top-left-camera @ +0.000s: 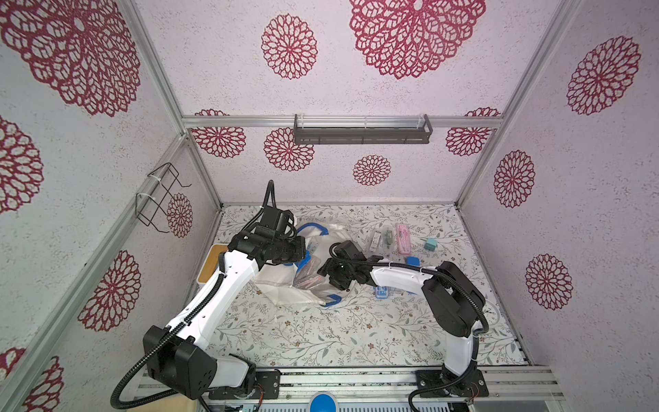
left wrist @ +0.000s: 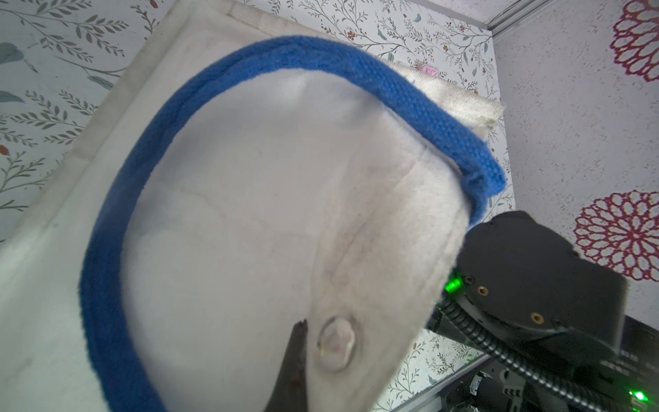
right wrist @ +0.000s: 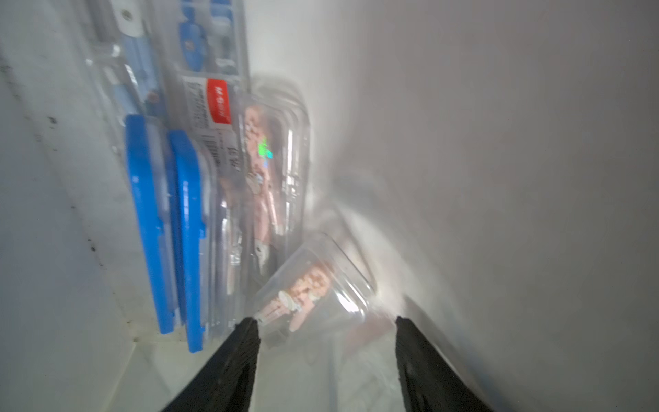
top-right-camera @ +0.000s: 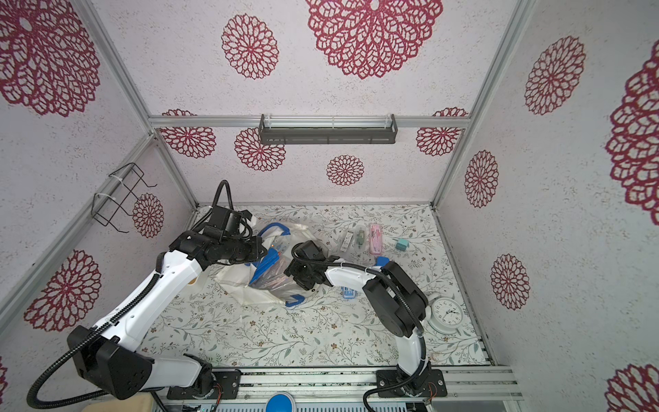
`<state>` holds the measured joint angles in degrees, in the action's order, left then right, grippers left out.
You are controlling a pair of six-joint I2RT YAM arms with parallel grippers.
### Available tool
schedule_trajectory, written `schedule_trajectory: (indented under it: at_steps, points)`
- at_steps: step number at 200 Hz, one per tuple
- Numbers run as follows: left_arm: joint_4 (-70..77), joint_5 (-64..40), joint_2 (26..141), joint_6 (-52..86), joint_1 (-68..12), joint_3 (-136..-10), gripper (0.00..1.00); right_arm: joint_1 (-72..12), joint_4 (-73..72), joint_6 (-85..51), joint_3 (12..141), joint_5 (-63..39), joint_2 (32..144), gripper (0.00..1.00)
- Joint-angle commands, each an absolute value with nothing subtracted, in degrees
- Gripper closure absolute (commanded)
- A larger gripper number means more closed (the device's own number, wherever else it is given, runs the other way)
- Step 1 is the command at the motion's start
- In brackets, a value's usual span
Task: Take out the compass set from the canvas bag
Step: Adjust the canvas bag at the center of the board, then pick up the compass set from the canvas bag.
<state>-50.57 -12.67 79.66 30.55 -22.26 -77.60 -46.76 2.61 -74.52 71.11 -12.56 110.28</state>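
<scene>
Floral tabletop (top-left-camera: pixel 321 331): canvas bag (top-left-camera: pixel 278 289) mouth faces right gripper (right wrist: pixel 326 319), jaws wide inside; left gripper (top-left-camera: pixel 301 251) pinching bag rim.

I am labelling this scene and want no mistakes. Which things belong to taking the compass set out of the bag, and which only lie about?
Job: canvas bag; clear cases inside it; left gripper, shut on the bag's cloth; right gripper, open inside the bag.
Lying about: pink case; teal box; clock.

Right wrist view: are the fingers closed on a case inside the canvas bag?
No: the fingers of the right gripper stand wide apart, not clamped on the clear case with pink contents near their tips.
</scene>
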Motion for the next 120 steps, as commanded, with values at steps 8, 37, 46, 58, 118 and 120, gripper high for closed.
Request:
schedule_trajectory:
  at_steps: [8,37,46,58,118,120]
  points:
    - [-49.3,-13.8,79.35,31.67,-23.09,-76.91,1.0,-47.36,-3.62,-78.22,69.43,-15.82,111.68,0.35]
    - [-49.26,-13.75,79.38,32.24,-23.67,-76.64,1.0,-47.46,-14.08,-80.77,67.67,-18.11,113.52,0.35]
    - [-49.16,-13.75,79.37,32.54,-23.84,-76.65,1.0,-47.46,-17.72,-81.49,67.24,-18.82,114.14,0.36]
    - [-49.16,-13.69,79.37,32.7,-24.15,-76.57,1.0,-47.46,-20.2,-82.04,67.56,-19.76,115.06,0.37]
    - [-49.27,-13.17,79.63,33.68,-24.81,-76.73,1.0,-47.64,-27.78,-83.18,69.6,-21.95,118.13,0.57]
    - [-49.28,-13.18,79.63,33.73,-24.79,-76.73,1.0,-47.64,-27.95,-83.22,69.65,-21.97,118.28,0.58]
